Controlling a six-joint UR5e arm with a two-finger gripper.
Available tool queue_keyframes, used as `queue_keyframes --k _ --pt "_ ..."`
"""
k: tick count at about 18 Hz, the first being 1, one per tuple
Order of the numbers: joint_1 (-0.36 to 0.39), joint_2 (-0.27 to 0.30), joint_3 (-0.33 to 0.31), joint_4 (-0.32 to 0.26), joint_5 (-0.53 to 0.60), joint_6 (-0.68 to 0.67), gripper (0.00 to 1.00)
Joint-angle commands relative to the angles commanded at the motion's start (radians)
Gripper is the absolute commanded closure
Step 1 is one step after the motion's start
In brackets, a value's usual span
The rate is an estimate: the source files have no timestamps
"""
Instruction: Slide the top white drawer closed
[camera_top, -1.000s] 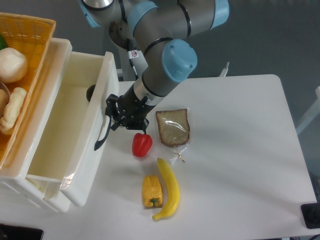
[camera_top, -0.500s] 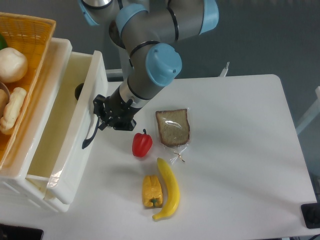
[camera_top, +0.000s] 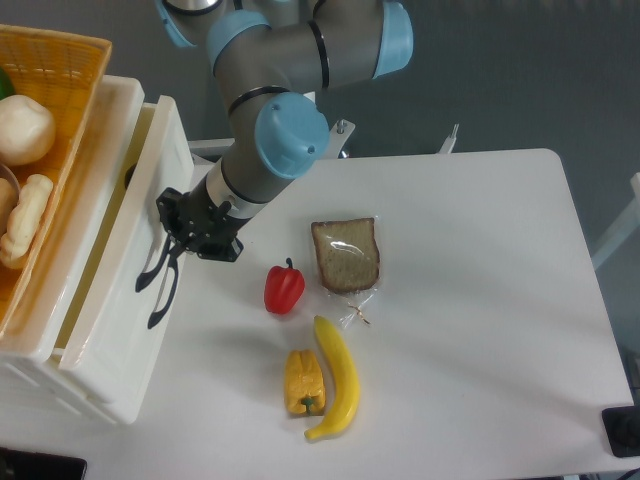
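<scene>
The top white drawer (camera_top: 125, 265) stands at the left edge of the worktop, sticking out of the cabinet (camera_top: 45, 350) by only a narrow strip, its cream inside showing as a thin slit. Its dark curved handle (camera_top: 157, 285) faces the table. The gripper (camera_top: 178, 237) sits against the drawer front at the upper end of the handle; its black body hides the fingertips, so I cannot tell how the jaws stand. A wicker basket (camera_top: 70, 60) with bread rolls (camera_top: 22, 130) rests on the cabinet in the far left corner. On the white table (camera_top: 480, 300), towards the middle, lie a red pepper (camera_top: 284, 288), a wrapped slice of bread (camera_top: 346, 255), a banana (camera_top: 337, 378) and a yellow pepper (camera_top: 303, 383) touching it. No readable writing shows anywhere.
</scene>
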Motion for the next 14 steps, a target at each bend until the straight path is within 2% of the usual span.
queue_keyframes --k 7,8,9,11,12,14 --pt "-0.012 -0.003 0.003 0.000 -0.011 -0.003 1.00" --pt "-0.005 -0.003 0.005 0.002 -0.012 -0.002 0.92" --pt "0.008 -0.002 0.009 0.008 -0.012 0.000 0.72" --pt "0.055 -0.002 0.012 0.035 -0.011 0.000 0.15" --pt "0.080 -0.002 0.017 0.049 -0.009 0.001 0.00" --pt "0.142 0.000 0.023 0.073 -0.008 0.006 0.00"
